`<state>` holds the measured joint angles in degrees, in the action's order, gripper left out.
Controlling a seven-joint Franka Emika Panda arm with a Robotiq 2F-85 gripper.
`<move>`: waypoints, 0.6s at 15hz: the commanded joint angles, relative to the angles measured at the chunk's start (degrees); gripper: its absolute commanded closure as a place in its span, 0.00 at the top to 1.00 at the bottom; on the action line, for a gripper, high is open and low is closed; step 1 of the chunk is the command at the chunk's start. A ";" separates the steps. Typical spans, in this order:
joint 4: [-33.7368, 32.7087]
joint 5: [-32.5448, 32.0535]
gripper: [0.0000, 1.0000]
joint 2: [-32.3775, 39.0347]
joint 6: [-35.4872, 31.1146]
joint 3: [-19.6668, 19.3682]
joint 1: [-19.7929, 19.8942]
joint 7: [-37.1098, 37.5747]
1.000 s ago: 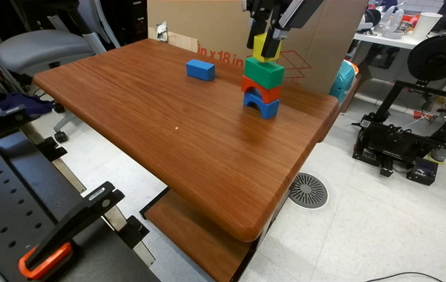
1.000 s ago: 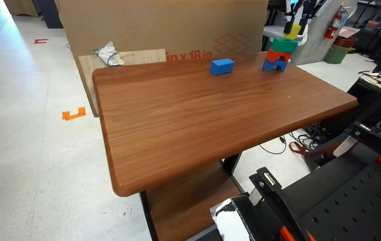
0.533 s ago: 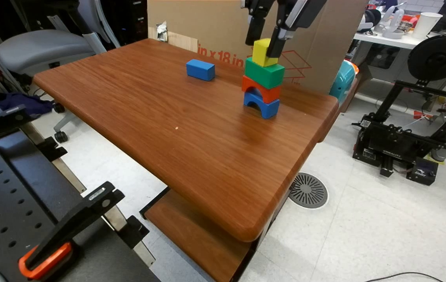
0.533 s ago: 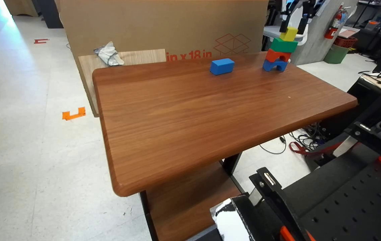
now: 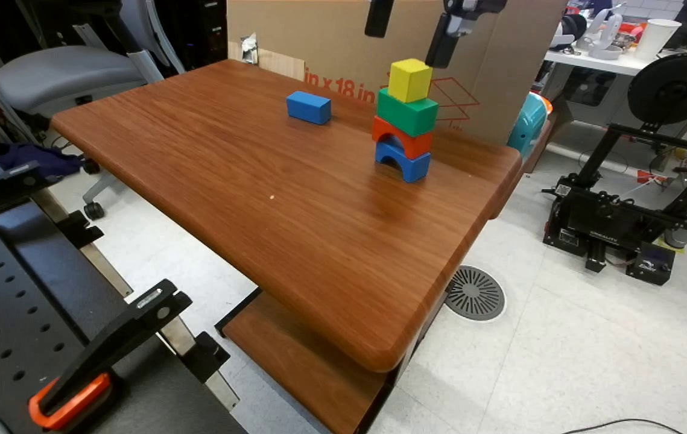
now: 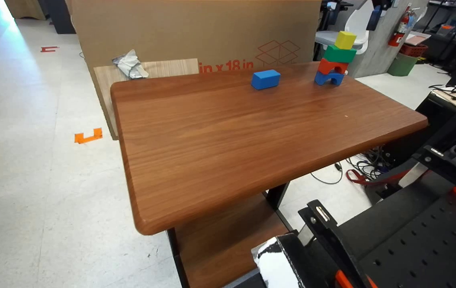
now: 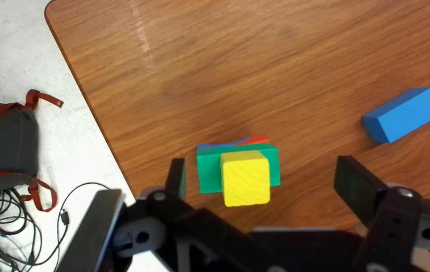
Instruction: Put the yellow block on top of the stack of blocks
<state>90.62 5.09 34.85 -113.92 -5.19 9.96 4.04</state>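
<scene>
The yellow block (image 5: 409, 81) rests upright on the green cuboid at the top of the stack of blocks (image 5: 408, 114), and both exterior views show it there. Below the green piece are a red arch (image 6: 332, 66) and a blue arch at the base. Above the yellow block, in an exterior view, my gripper (image 5: 406, 48) stands wide open and apart from it. The wrist view looks down on the yellow block (image 7: 246, 179) between the spread fingers, with a gap on each side. Most of the red and blue arches is hidden there beneath the green piece.
A lone blue block (image 5: 309, 108) lies on the wooden table (image 6: 228, 140), away from the stack. Behind the table stands a large cardboard sheet (image 6: 195, 32). The stack is close to a table edge. Black clamps (image 5: 114, 349) sit on the dark bench in front.
The gripper has opened, let go of the yellow block and risen above it. The yellow block now stays on the green piece. The rest of the stack has not moved.
</scene>
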 commanded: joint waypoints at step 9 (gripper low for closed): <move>8.04 0.11 1.00 -9.64 -2.31 0.36 -3.05 2.08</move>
<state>98.82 5.09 25.17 -116.43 -4.58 7.11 6.22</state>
